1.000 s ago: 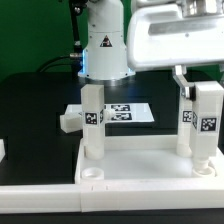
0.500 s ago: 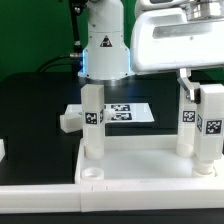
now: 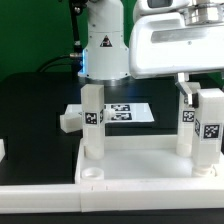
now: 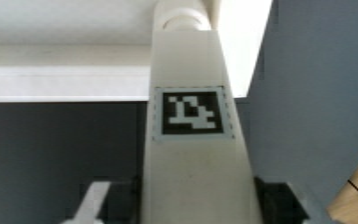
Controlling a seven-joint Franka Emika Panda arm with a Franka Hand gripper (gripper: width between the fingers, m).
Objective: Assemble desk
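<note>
— Where is the desk?

— The large flat white plastic rimmed tabletop (image 3: 130, 165) lies at the near edge of the black table (image 3: 30, 100). A short white square leg (image 3: 92, 122) with a black-and-white tag stands upright at its far left corner; the round socket (image 3: 91, 174) at the near left corner holds nothing. Another small white piece (image 3: 68, 121) lies on the table, just left of the standing leg.

— And the arm?

— It reaches in from the upper right of the exterior view, its bulky white gripper (image 3: 202, 100) pointing down over the tabletop's right side. The fingers (image 3: 185, 90) are pinched on a second tagged white leg (image 3: 203, 130), held upright, foot at the tabletop's right end. In the wrist view that leg (image 4: 190, 120) fills the frame between the finger tips.

— Anything behind?

— The flat white marker board (image 3: 128, 113) lies farther back, before the white robot base (image 3: 103, 45).
</note>
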